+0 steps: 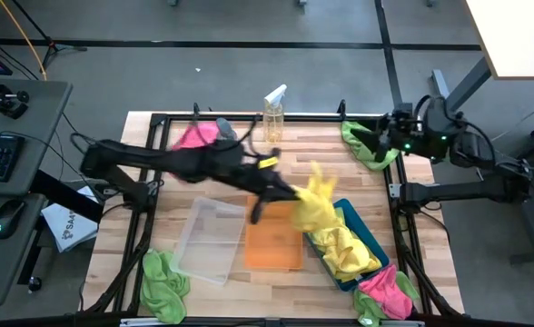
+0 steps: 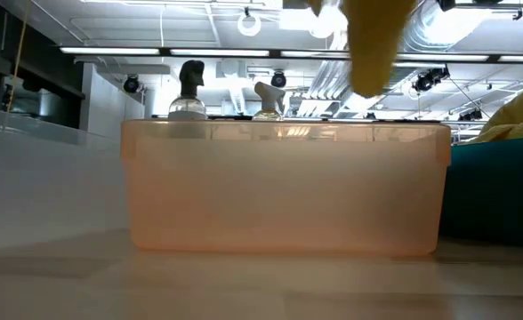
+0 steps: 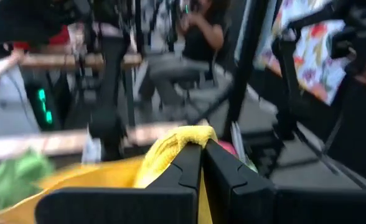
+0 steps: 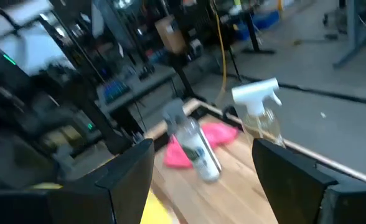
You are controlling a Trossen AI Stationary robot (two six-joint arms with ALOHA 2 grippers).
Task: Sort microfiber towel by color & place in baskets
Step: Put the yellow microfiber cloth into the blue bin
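My left gripper reaches from the left over the table's middle and is shut on a yellow towel. The towel hangs above the gap between the orange basket and the teal basket, which holds more yellow towels. The clear basket lies left of the orange one. My right gripper is open and empty at the far right, by a green towel. A pink towel lies far left, a green towel near left, and pink and green towels near right. My left gripper pinches a bunched fold of the yellow towel between its two shut fingers, coming from the table's left. The towel hangs below the fingers, lifted clear; in the low view its lower end is above the orange basket's rim.
Two spray bottles stand at the far edge, one clear with a white head and one with a dark head; both show in the right wrist view. A dark frame runs around the table. A person sits beyond the table.
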